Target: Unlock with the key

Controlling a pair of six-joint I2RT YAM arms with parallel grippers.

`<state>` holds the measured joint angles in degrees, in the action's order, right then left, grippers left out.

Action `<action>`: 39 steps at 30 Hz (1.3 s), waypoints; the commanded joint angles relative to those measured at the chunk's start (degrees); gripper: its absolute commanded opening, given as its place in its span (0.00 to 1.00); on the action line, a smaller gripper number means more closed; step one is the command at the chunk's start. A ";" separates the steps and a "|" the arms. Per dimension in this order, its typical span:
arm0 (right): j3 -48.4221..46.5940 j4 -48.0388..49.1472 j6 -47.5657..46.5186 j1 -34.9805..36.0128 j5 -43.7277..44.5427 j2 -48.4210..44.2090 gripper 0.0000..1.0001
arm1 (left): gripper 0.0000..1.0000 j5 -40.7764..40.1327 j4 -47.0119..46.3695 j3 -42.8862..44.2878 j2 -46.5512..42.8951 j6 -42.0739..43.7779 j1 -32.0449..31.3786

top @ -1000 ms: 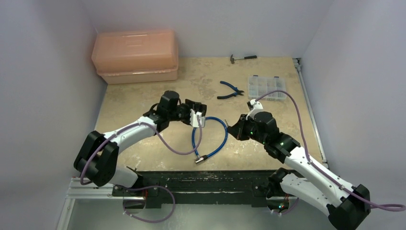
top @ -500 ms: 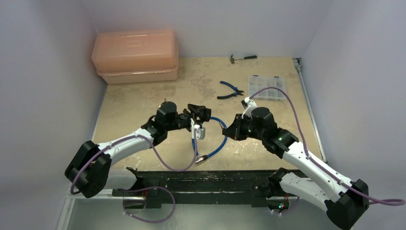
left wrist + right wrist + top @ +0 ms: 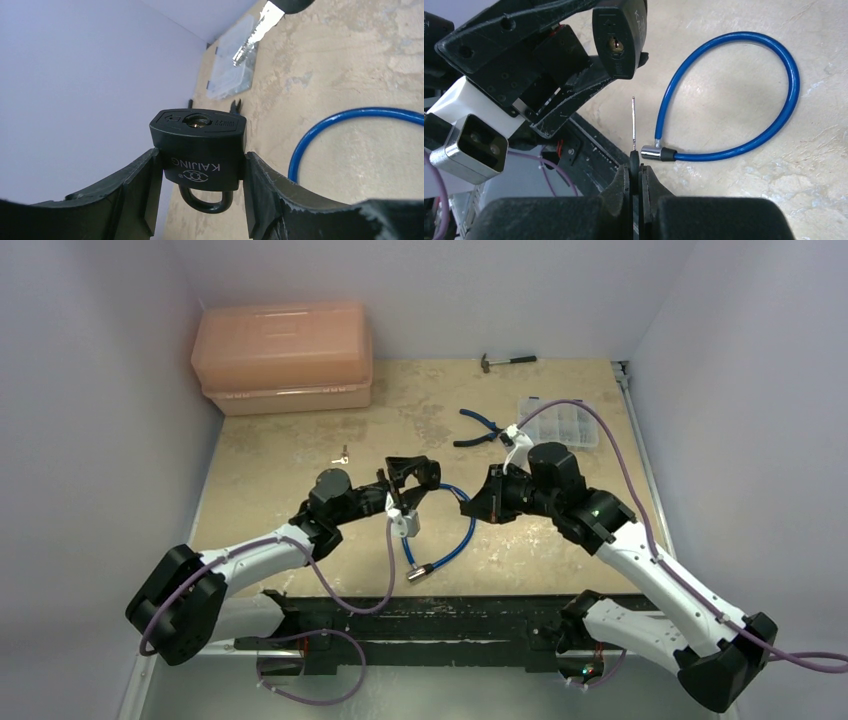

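A: Status pls, near to far.
B: Nearest the bases, the blue cable [image 3: 724, 151] lies loose on the table [image 3: 270, 460], w/ its metal end [image 3: 651, 152] toward the near edge. Nobody's on it.
A: Grippers?
B: Both are up over the cable, facing each other. R gripper [image 3: 635, 172] is clenched on the key [image 3: 633, 125], black head pinched betw. the fingers, blade sticking out front. L gripper [image 3: 200, 157] is clamped on the padlock [image 3: 200, 150] by its sides. Shackle is toward the wrist, and the keyhole [image 3: 198, 120] face is turned to the R arm.
A: Key in yet?
B: No. There's a clear gap betw. blade tip and keyhole, not touching. In the R wrist view the hole sits above and a bit left of the tip.
A: Which step, then?
B: I'd say line-up before insertion. Pick-ups look done, the turn hasn't begun.
A: Next needs?
B: Prob. a small sideways fix so the tip meets the slot, then a straight push w/ L holding firm, then the twist. Can't tell if blade roll matches the slot; it's too small to read.
A: Further back?
B: A small metal bit [image 3: 342, 455], too small to name. Then pliers [image 3: 480, 428], a clear organiser box [image 3: 557, 423], a hammer [image 3: 508, 361] at the far edge and a pink toolbox [image 3: 283, 358] in the far L corner. None in play.
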<state>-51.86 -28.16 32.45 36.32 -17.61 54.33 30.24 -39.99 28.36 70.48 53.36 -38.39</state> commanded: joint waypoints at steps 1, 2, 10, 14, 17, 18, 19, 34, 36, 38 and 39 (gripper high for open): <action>-5.24 -6.37 -2.10 -0.02 -3.48 0.12 0.00 | 0.00 4.98 -10.96 0.93 -3.73 -0.82 -0.13; -5.99 -7.41 -2.33 -0.04 -3.53 0.23 0.00 | 0.00 5.45 -9.46 1.10 -4.09 0.11 -0.17; -9.28 -12.97 -3.53 -0.06 -3.50 1.88 0.00 | 0.00 1.84 4.62 3.25 -4.87 11.73 -2.49; -9.57 -12.86 -3.19 0.03 -4.16 2.64 0.00 | 0.00 0.27 6.05 3.28 -4.75 13.71 -3.24; -10.92 -14.27 -3.57 0.11 -3.51 4.27 0.00 | 0.00 -0.50 6.94 3.62 -4.57 14.28 -3.65; -11.64 -15.06 -3.94 0.15 -3.41 4.98 0.00 | 0.00 -0.85 7.17 3.63 -4.45 14.29 -3.79; -12.28 -15.59 -4.36 0.16 -3.52 5.69 0.00 | 0.00 -1.25 7.06 3.63 -4.40 14.31 -3.92; -14.91 -14.31 -3.05 0.67 -7.79 11.15 0.00 | 0.00 -2.33 8.61 3.72 -4.01 14.85 -5.46; -15.03 -14.06 -2.98 0.84 -7.52 11.53 0.00 | 0.00 -2.53 9.34 3.90 -4.16 15.32 -5.56; -15.19 -13.92 -2.95 0.86 -7.36 11.91 0.00 | 0.00 -2.59 9.57 3.90 -4.27 15.49 -5.64; -15.13 -13.75 -2.92 0.89 -7.42 12.13 0.00 | 0.00 -2.68 9.69 3.96 -4.27 15.50 -5.65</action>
<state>-64.38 -42.89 29.54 36.77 -23.77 66.19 27.20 -25.54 28.53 67.26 66.67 -43.66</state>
